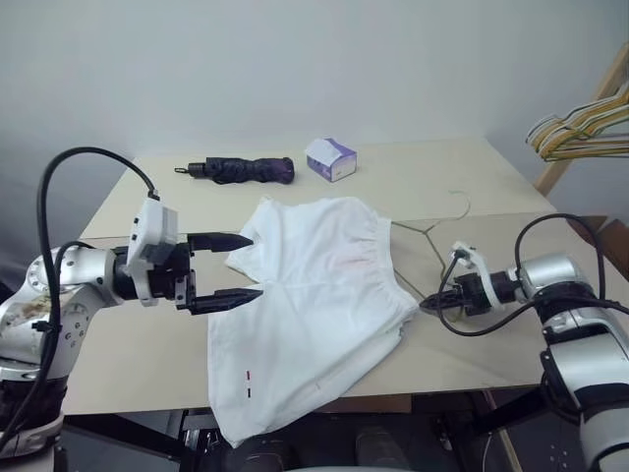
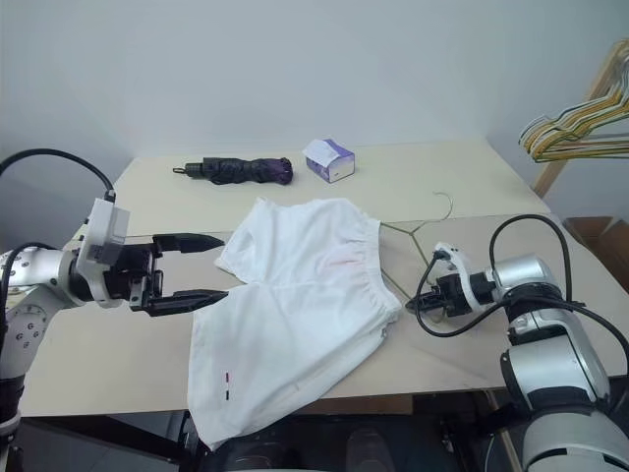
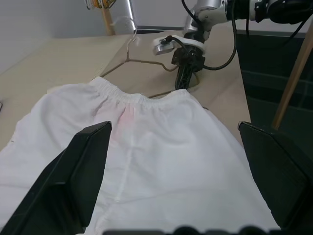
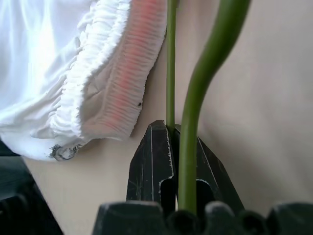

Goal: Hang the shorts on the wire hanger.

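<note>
Table (image 1: 472,334) bears white shorts (image 1: 314,305), spread flat between claws. Left claw (image 1: 228,267) gapes wide just beside leg edge, empty. Right claw (image 1: 432,305) pinched tight on thin wire hanger (image 1: 425,232) beside waistband. Risk: wire twisting in narrow pinch, snagging elastic, dragging cloth off table.

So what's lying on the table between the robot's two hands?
The big white cloth shorts lie spread between the left gripper, fingers wide open, and the right gripper, shut on the thin olive-grey wire hanger. The head views show it.
</note>
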{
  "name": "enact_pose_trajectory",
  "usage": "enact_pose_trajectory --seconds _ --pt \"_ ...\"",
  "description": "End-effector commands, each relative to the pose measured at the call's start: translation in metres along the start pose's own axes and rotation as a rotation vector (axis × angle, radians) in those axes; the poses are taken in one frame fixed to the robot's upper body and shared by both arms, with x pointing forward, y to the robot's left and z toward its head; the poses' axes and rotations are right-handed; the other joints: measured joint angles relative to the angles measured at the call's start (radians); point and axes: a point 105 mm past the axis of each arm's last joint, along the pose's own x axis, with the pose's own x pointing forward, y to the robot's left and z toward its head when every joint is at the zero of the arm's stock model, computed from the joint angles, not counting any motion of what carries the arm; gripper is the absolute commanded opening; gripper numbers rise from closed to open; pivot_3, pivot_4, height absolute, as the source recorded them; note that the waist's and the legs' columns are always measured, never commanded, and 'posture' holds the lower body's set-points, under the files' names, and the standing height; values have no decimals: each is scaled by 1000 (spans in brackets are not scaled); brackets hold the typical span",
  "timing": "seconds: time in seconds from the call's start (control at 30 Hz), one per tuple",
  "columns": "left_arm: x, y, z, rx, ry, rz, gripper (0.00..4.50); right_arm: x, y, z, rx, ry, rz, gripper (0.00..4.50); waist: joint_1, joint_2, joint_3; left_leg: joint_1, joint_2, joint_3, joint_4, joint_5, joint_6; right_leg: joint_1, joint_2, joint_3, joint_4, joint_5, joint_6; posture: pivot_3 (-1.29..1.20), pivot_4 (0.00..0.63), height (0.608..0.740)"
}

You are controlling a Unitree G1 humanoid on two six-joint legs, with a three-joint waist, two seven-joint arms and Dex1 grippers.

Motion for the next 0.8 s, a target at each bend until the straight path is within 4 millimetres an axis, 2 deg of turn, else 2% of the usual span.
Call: enact_pose_trajectory --seconds 0.03,0.23,0.27,0.37,0.5,0.57,0.8 --pt "2 4 4 39 -11 -2 4481 -18 11 28 -231 -67 -95 0 -1 0 0 0 0 0 0 0 0 0 0 0 0 -1 1 -198 0 740" --pt "7 13 7 57 -35 -25 4481 -40 22 64 -507 -110 -389 0 -11 0 0 -1 0 1 0 0 0 -2 0 1 0 -1 2 -249 0 740" --pt "9 17 9 66 -45 -13 4481 -43 38 76 -568 -143 -386 0 -15 0 0 -1 0 1 0 0 0 -2 0 1 0 -1 2 -258 0 740" --pt "11 26 11 96 -45 3 4481 -45 77 93 -741 -174 -383 0 -30 0 0 -3 1 1 0 0 0 -3 0 1 0 -1 2 -280 0 740" --pt "9 36 14 153 -17 3 4481 -38 109 95 -930 -130 -401 0 -57 0 0 -8 0 1 1 3 5 -9 -1 1 0 0 1 -289 0 740" --pt "7 44 20 222 11 -1 4481 -29 128 90 -1025 -77 -366 0 -65 0 0 -12 0 0 2 4 7 -13 -1 0 1 0 0 -289 0 740" --pt "5 52 27 415 130 -100 4481 -13 160 72 -1146 57 -249 0 -101 0 0 -15 0 0 3 5 8 -14 -1 0 2 0 1 -296 0 740"
